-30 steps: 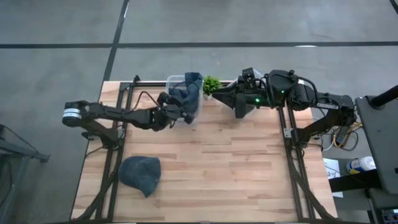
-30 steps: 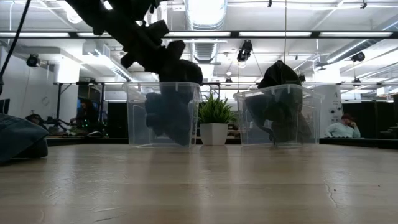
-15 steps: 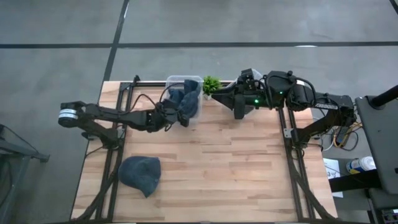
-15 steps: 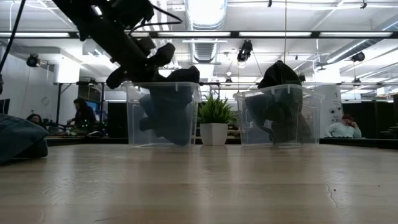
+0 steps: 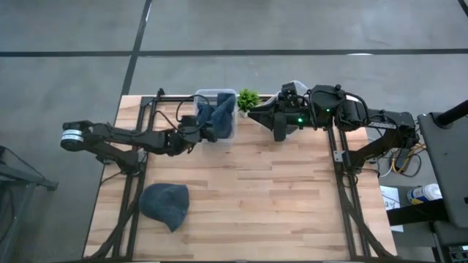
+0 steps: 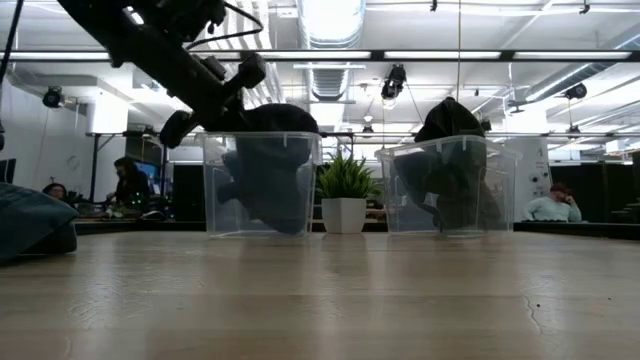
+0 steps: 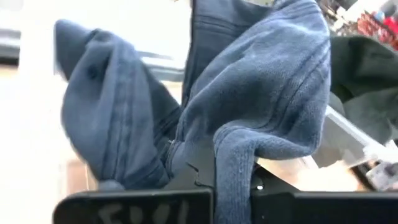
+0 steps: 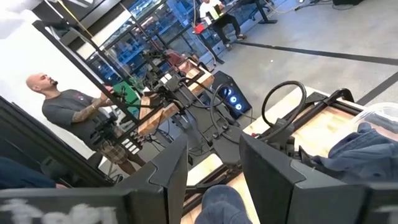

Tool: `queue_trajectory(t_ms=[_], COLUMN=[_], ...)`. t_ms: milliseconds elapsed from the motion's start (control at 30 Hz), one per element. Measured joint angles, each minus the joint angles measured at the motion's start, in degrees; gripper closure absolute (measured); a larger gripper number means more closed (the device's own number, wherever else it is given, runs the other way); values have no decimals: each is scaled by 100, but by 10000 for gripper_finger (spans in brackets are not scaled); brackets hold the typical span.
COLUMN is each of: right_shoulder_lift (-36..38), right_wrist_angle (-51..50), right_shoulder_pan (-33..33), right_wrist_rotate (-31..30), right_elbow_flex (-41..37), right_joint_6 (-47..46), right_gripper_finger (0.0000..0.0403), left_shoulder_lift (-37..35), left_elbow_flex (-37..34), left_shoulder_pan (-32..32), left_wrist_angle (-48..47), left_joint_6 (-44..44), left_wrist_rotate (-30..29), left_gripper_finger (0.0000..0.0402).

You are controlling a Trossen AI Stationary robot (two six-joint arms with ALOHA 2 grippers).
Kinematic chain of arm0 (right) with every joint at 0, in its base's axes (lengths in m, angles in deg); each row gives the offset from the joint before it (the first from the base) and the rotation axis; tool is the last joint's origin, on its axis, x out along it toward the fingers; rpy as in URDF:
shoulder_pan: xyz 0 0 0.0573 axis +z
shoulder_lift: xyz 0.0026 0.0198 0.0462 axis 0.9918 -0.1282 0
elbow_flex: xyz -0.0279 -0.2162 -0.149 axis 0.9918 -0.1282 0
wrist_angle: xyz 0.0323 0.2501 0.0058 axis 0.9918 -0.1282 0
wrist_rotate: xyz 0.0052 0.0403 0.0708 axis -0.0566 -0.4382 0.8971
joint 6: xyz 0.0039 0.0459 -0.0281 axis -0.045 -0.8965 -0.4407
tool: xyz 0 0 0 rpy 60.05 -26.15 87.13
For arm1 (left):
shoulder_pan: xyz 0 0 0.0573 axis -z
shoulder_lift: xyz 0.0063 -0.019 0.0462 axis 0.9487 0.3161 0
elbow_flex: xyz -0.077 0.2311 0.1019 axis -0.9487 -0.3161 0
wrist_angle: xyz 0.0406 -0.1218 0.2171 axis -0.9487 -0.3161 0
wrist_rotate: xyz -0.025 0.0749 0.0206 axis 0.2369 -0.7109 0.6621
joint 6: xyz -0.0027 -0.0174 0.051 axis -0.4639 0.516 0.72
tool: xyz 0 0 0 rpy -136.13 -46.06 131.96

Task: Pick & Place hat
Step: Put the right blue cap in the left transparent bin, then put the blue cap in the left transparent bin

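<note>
You can't make out the left pincer (image 5: 196,133) clearly from above: it sits over the left part of the clear bin (image 5: 217,96) at the desk's far edge, merged with the blue cloth. In the left wrist view a blue hat (image 7: 261,106) fills nearly everything, draped over the bin wall and hanging down in front of the fingers, but the pincer is clenched. From the low view the left arm slants down to the bin's upper left rim, and the dark hat (image 6: 265,175) hangs inside the bin.

A second blue hat (image 5: 165,204) lies flat near the desk's near-left corner; in the low view only its edge shows at the frame's left side.

Your right pincer (image 8: 211,168) is released, its fingers spread with nothing between them. That arm waits at the desk's far edge, beside the small potted plant (image 5: 248,98). A second clear bin (image 6: 450,185) holds something dark you can't identify.
</note>
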State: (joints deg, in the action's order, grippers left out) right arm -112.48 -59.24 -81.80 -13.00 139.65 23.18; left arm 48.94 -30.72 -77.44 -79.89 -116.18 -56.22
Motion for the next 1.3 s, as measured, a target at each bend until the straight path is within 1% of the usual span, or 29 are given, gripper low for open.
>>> queue_trajectory(t_ms=[100, 167, 333, 500, 600, 733, 833, 1000, 1067, 1133, 1200, 1300], right_shoulder_lift=[0, 0, 0, 0, 0, 0, 0, 0, 0, 0, 0, 0], right_wrist_angle=[11, 7, 7, 4, 0, -1, -23, -41, -94, -195, -282, -369], right_shoulder_pan=[0, 0, 0, 0, 0, 0, 2, 2, 1, 0, 0, -4], right_wrist_rotate=[0, 0, 2, 2, 2, 6, 13, 55, 67, 69, 68, 68], right_elbow_flex=[0, -4, -9, -9, -11, -11, -11, -31, -42, -42, -42, -42], right_joint_6=[-1, -12, -16, -14, -14, -14, -14, 26, 31, 42, 52, 55], right_gripper_finger=[262, 262, 262, 262, 262, 262, 262, 262, 262, 262, 262, 262], left_shoulder_lift=[-127, -195, -452, -786, -975, -1232, -1504, -2058, -2285, -2477, -2628, -2724], left_elbow_flex=[-73, -109, -110, -110, -110, -110, -110, -17, 97, 259, 504, 1030], left_shoulder_pan=[-2, 0, 4, 3, 2, 2, 2, 4, 4, 8, 23, 116], left_wrist_angle=[-222, -270, -253, -245, -245, -253, -249, -256, -258, -271, -614, -1691], left_joint_6=[-488, -569, -519, -390, -194, -165, -129, 491, 778, 1154, 1398, 1411], left_wrist_rotate=[-7, 3, 13, 20, 130, 181, 179, 243, 371, 653, 942, 1226], left_gripper_finger=[377, 364, 324, 277, 246, 206, 184, 170, 168, 168, 168, 168])
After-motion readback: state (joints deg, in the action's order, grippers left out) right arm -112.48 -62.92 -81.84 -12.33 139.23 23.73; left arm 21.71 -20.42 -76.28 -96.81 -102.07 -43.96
